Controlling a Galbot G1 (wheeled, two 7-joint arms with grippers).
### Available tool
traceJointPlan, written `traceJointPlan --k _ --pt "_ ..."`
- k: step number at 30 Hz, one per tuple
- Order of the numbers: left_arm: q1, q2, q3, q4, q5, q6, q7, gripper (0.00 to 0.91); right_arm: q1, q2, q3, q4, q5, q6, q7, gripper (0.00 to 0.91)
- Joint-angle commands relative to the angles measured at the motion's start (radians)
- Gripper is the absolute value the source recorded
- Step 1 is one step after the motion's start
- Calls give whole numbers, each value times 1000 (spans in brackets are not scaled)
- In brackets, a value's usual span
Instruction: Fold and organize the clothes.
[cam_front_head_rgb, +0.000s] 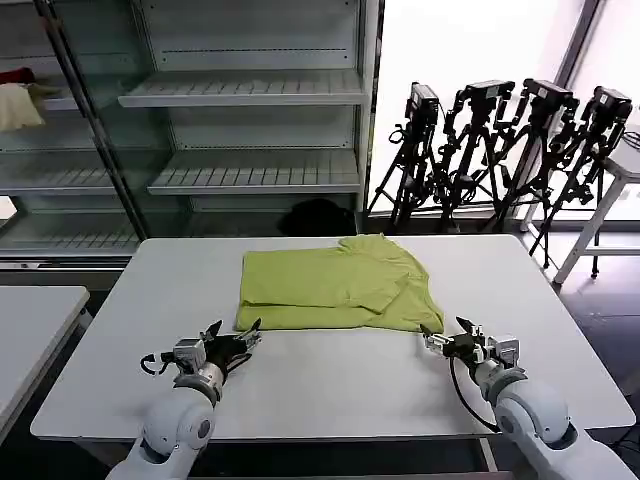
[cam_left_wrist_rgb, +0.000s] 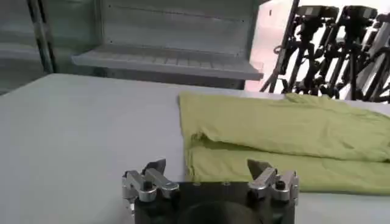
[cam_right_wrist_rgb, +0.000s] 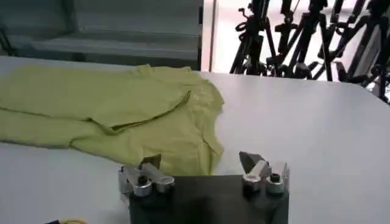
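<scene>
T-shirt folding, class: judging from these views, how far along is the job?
Done: the lime T-shirt lies on the white table, already folded over itself into a rough rectangle. In hand: nothing; the left gripper and right gripper sit open at its near edge. Left: probably another fold and tidying.

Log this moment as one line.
T-shirt: partly folded, mid-table | left gripper: open, empty, near its front-left corner | right gripper: open, empty, at front-right corner

Lime yellow-green T-shirt (cam_front_head_rgb: 335, 288), centre frame: soft matt cloth, creasing. White rectangular table (cam_front_head_rgb: 330, 385): smooth, reflecting faintly. Gripper fingers (cam_left_wrist_rgb: 149, 181): bare metal, glinting.
</scene>
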Motion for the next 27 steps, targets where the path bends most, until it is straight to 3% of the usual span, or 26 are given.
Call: traceJointPlan --k 1,3,5,9,10,11,13,20,22,23,27 --pt "10 1 -4 17 -21 0 1 897 -13 0 4 -1 -13 10 -8 655" --pt "10 1 -4 17 -28 -1 1 756 -11 0 3 -5 -17 13 -9 625" --pt "7 1 -4 18 -33 -3 4 453 -11 1 2 -7 -19 15 -11 564" --pt "-1 -1 -3 28 -39 -13 4 393 -10 2 0 -16 -18 16 -14 494" --pt "-3 0 -2 29 -39 -16 4 333 -8 4 -1 -22 -18 16 -16 433" --pt "-5 0 -2 30 -40 -16 4 252 -8 5 -2 -26 -19 16 -16 423" --pt "-9 0 0 39 -39 -17 8 232 -7 6 -7 -35 -18 16 -19 403" --pt "-15 1 2 56 -41 -18 25 30 3 4 -10 -50 -18 16 -29 363" --pt "-18 2 4 61 -44 -18 26 20 5 2 -11 -52 -19 17 -32 322" --pt "-20 2 5 65 -44 -18 28 20 5 2 -11 -51 -20 17 -33 242" --pt "-25 5 6 69 -46 -18 37 20 7 -3 -9 -42 -21 24 -35 101"
